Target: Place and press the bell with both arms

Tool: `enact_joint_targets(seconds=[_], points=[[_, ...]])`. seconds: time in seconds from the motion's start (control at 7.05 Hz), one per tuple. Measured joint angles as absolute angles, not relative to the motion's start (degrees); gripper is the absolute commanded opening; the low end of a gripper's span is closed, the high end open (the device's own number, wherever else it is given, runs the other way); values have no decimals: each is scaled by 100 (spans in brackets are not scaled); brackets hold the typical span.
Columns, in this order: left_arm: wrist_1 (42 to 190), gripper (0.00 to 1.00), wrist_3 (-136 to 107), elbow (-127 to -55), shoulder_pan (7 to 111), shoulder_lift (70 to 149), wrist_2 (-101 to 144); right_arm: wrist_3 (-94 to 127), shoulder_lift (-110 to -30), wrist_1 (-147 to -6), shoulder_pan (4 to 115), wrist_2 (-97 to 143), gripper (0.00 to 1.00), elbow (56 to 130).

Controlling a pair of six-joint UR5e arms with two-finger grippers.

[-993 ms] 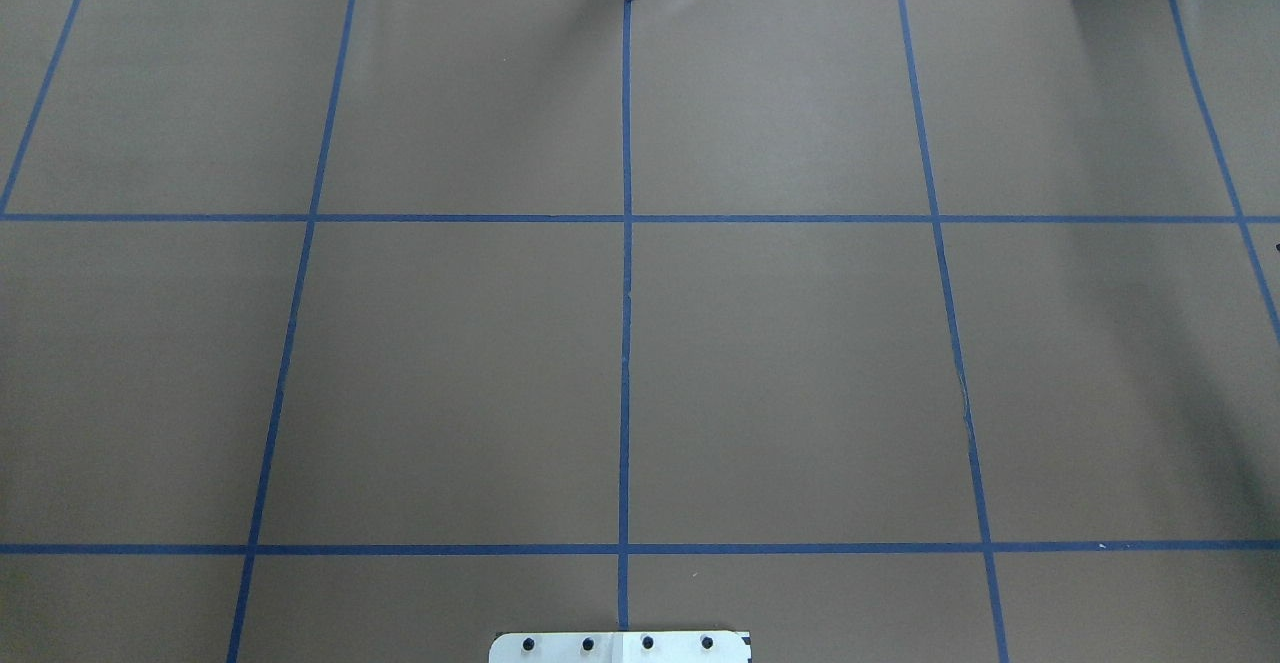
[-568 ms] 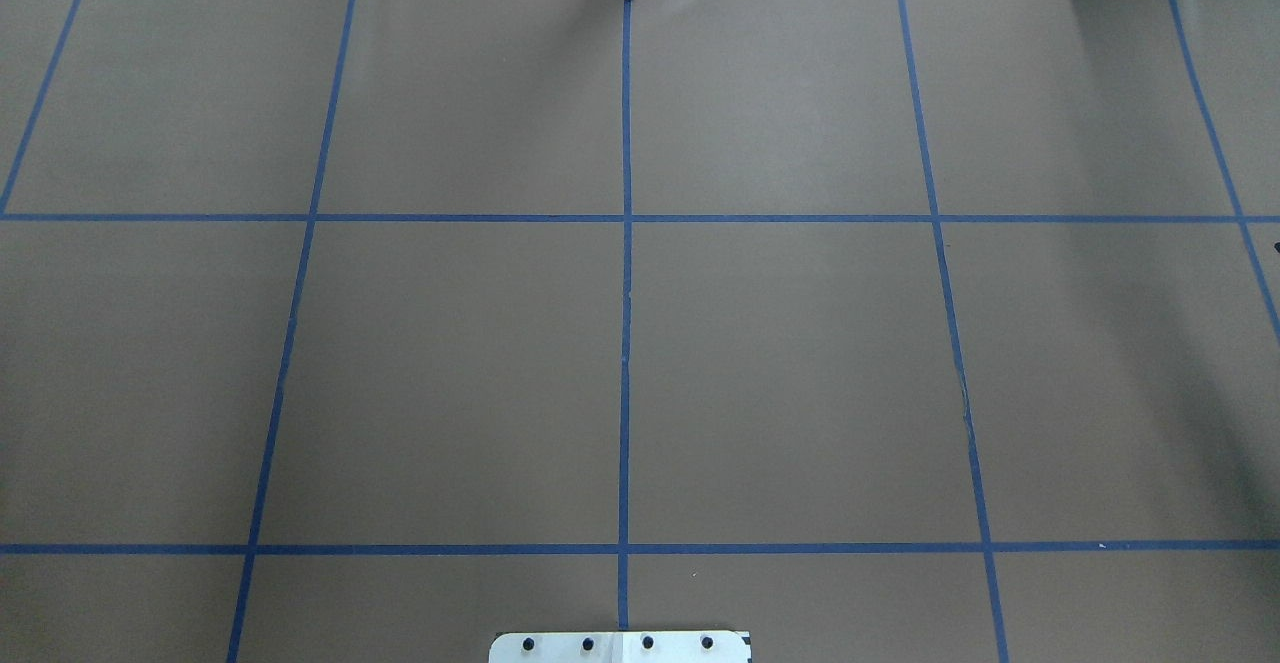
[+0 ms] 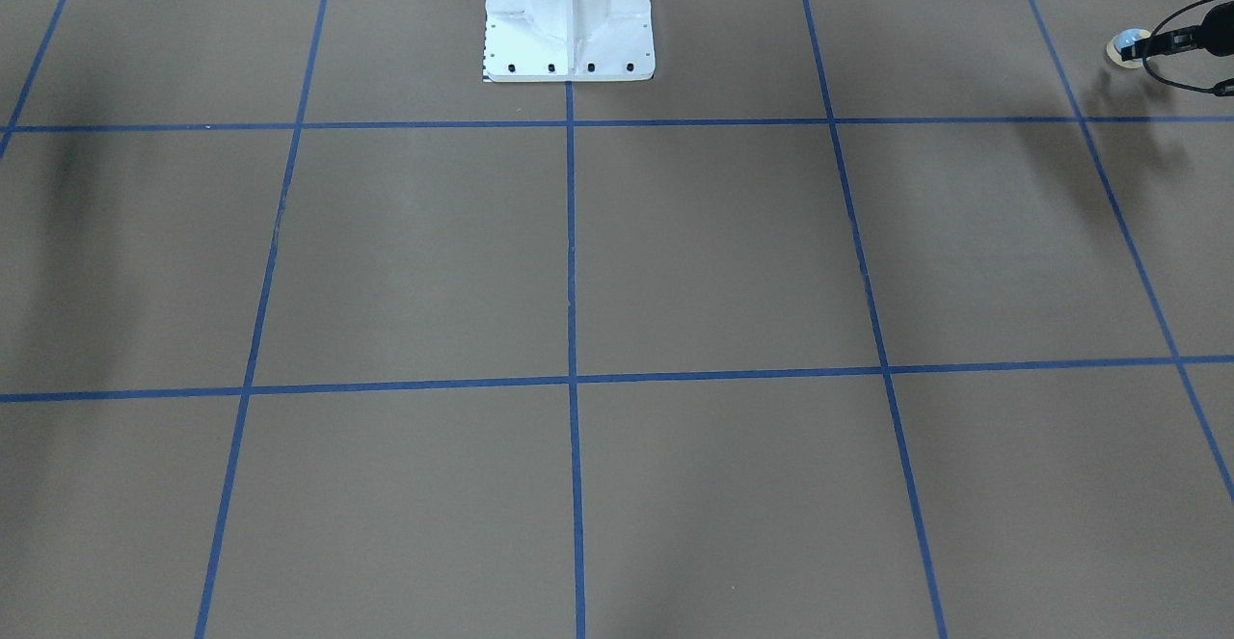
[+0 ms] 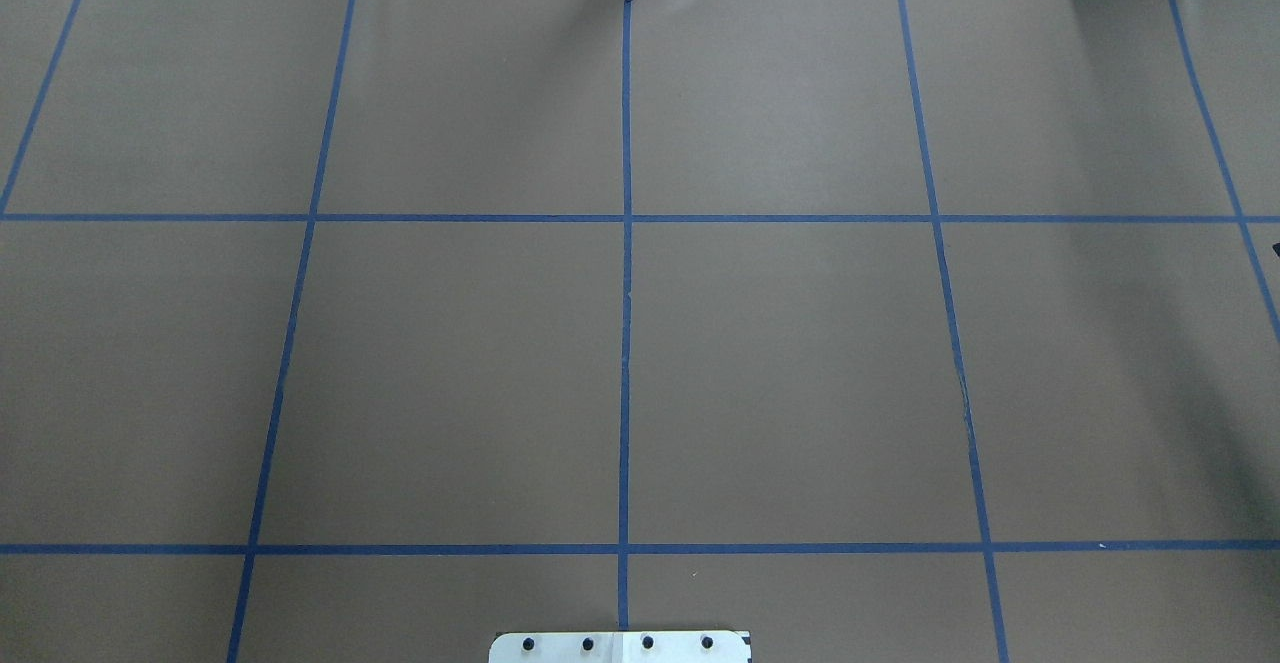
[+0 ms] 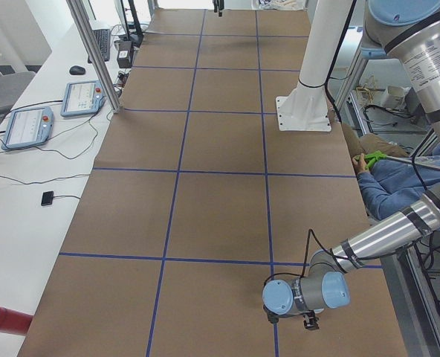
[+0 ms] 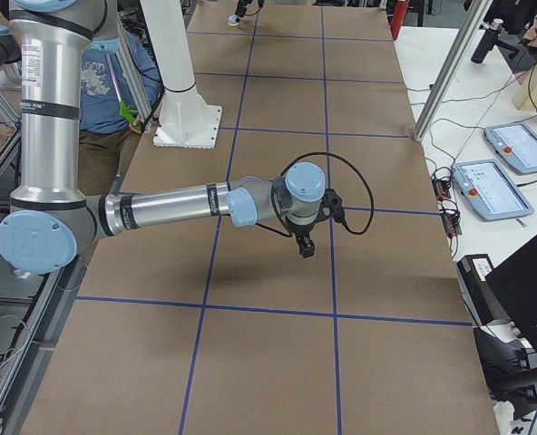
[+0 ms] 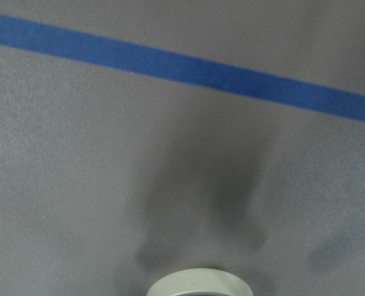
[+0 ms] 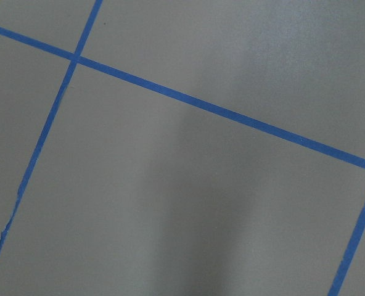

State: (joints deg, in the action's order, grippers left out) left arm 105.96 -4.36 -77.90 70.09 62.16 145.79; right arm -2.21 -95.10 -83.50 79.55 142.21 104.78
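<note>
The bell, light-blue dome on a cream ring, is at the far right edge of the front-facing view, close to the robot's side of the table. My left gripper reaches it from the right, its black fingers open just over it. The bell's cream rim shows at the bottom edge of the left wrist view, with finger shadows on the brown paper. From the right side the bell is tiny and far. My right gripper points down over the paper, far from the bell; I cannot tell if it is open.
The white pedestal base stands at the table's middle on the robot's side. Blue tape lines grid the brown paper. A seated person is beside the table. Tablets and cables lie on the white side bench.
</note>
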Motion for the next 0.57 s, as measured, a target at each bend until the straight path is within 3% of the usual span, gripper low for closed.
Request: enact_joint_targets(seconds=[0.57], points=[[10570,100,-473,-7776,6909,6214,14841,-228,-9517,-8350,7932,14221,100,10485]])
